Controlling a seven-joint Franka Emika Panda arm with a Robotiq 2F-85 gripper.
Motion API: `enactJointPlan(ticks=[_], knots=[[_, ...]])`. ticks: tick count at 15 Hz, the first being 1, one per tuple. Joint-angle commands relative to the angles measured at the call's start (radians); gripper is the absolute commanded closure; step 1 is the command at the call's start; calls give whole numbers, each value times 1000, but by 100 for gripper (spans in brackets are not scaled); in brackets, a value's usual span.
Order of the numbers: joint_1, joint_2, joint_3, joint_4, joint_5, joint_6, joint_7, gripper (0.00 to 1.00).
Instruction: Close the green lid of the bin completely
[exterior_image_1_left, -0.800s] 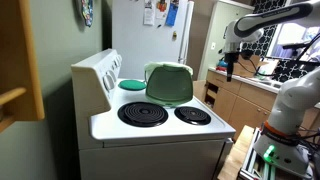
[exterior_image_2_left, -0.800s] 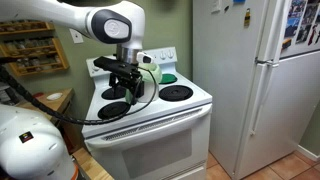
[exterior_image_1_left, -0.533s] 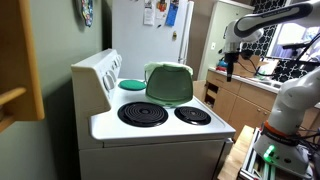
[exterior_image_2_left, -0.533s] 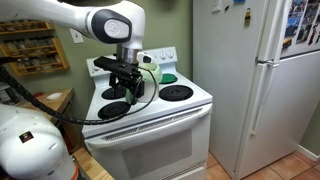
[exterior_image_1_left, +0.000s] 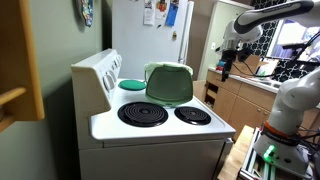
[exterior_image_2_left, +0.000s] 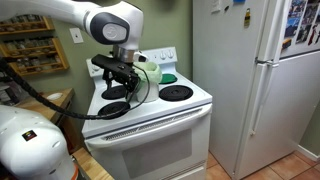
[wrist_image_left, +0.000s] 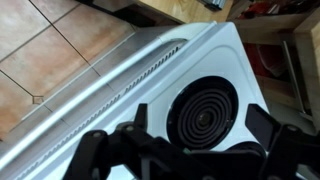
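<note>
- Gripper (wrist_image_left: 190, 158) was wide open and empty, bottom of the wrist view.
- Lid (exterior_image_1_left: 170, 83) stood roughly upright mid-frame; I'd lift its lower edge up and over until it seats.

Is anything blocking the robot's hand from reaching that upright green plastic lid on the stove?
Nothing visible does: in an exterior view, only open air lies between the hand and the upright, domed green plastic lid.

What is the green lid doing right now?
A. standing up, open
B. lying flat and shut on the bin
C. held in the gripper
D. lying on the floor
A: in an exterior view the green lid stands upright on the stove, and the gripper hangs apart from it.
</note>
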Motion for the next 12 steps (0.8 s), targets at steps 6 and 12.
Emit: enactJointPlan(ticks=[6, 12], knots=[[56, -3, 12, -19, 143, 82, -122, 0], [97, -21, 5, -54, 285, 235, -226, 0]])
